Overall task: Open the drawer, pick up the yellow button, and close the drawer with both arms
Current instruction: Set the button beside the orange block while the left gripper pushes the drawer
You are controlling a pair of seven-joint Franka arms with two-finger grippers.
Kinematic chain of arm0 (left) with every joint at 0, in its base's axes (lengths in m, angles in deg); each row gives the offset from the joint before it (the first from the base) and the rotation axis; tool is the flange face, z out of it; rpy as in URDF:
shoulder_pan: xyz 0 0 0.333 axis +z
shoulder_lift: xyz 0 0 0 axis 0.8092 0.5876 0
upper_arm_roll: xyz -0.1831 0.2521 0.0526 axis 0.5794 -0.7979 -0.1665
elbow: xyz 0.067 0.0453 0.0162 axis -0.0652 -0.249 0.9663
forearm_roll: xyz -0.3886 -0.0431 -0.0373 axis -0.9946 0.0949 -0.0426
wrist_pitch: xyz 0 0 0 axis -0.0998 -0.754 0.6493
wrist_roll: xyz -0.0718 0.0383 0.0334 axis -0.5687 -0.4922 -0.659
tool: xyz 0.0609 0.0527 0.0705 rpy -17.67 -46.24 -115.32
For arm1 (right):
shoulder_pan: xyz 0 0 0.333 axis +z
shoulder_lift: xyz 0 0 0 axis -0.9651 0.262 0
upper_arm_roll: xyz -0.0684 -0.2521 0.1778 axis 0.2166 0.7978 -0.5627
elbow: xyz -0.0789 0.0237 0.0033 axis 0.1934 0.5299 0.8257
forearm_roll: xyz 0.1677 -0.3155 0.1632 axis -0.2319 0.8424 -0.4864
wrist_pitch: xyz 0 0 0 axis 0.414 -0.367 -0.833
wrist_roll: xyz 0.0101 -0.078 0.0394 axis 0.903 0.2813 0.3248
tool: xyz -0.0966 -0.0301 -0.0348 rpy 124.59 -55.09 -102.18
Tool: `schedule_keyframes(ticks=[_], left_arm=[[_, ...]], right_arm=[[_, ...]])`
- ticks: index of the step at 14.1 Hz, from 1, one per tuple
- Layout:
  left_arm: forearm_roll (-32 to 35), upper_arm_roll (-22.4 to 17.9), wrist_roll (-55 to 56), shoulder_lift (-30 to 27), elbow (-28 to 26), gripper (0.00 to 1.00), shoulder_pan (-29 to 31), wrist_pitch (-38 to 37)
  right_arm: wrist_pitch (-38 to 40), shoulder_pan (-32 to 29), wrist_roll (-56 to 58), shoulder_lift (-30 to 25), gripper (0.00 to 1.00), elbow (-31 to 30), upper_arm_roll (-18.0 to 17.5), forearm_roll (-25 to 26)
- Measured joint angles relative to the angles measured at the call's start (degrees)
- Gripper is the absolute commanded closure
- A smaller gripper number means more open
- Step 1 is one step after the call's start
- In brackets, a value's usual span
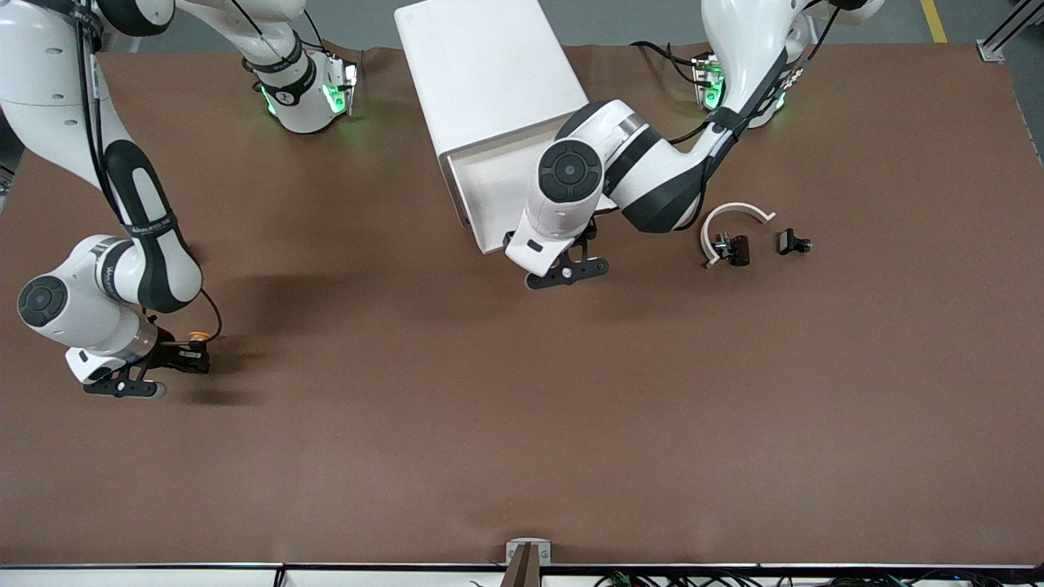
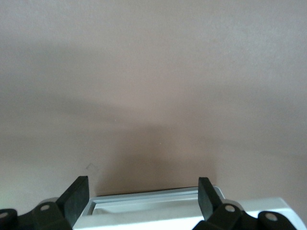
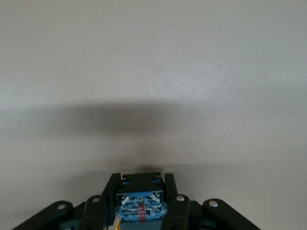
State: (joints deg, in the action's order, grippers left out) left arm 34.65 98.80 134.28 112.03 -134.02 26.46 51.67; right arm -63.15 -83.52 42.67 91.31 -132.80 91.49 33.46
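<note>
The drawer (image 1: 488, 175) stands pulled out of the top of the white cabinet (image 1: 485, 69). My left gripper (image 1: 571, 261) hangs open at the drawer's front edge. In the left wrist view that gripper (image 2: 142, 191) has its fingers (image 2: 76, 194) spread wide on either side of the drawer's front strip (image 2: 153, 207), not touching it. My right gripper (image 1: 192, 356) is over the table at the right arm's end, shut on the button (image 1: 196, 334), whose orange cap points sideways. In the right wrist view the button's black body and bluish base (image 3: 141, 203) sit clamped in the right gripper (image 3: 141, 184).
A white curved piece (image 1: 732, 220) lies on the brown table toward the left arm's end, with a small black clip (image 1: 734, 247) inside its arc and another (image 1: 793, 242) beside it. The left arm's forearm covers part of the drawer.
</note>
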Motion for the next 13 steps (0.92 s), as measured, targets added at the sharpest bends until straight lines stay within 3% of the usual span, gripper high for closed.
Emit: schedule_keyframes(ticks=[5,6,7,8,13], left_arm=[[-2.2,1.7,4.1,0.0,-0.4,0.0,0.0,0.0],[-3.4,1.9,4.8,0.0,-0.5,0.0,0.0,-0.1],[-4.3,2.0,5.2,0.0,-0.7,0.0,-0.1,-0.1],[-4.9,2.0,5.6,0.0,-0.7,0.0,-0.1,-0.1],[-7.8,2.0,6.7,0.0,-1.6,0.0,-0.6,-0.3]], right_arm=[[-0.2,-0.9,0.0,1.1,1.0,0.1,-0.1,-0.1],[-0.3,-1.0,0.0,1.3,0.75,0.2,-0.1,-0.2],[-0.2,-1.1,0.0,1.3,0.3,0.3,-0.1,-0.2],[-0.1,-1.1,0.0,1.3,0.0,0.3,-0.1,-0.2],[2.3,-1.1,0.0,1.5,0.0,2.0,-0.7,-0.2]])
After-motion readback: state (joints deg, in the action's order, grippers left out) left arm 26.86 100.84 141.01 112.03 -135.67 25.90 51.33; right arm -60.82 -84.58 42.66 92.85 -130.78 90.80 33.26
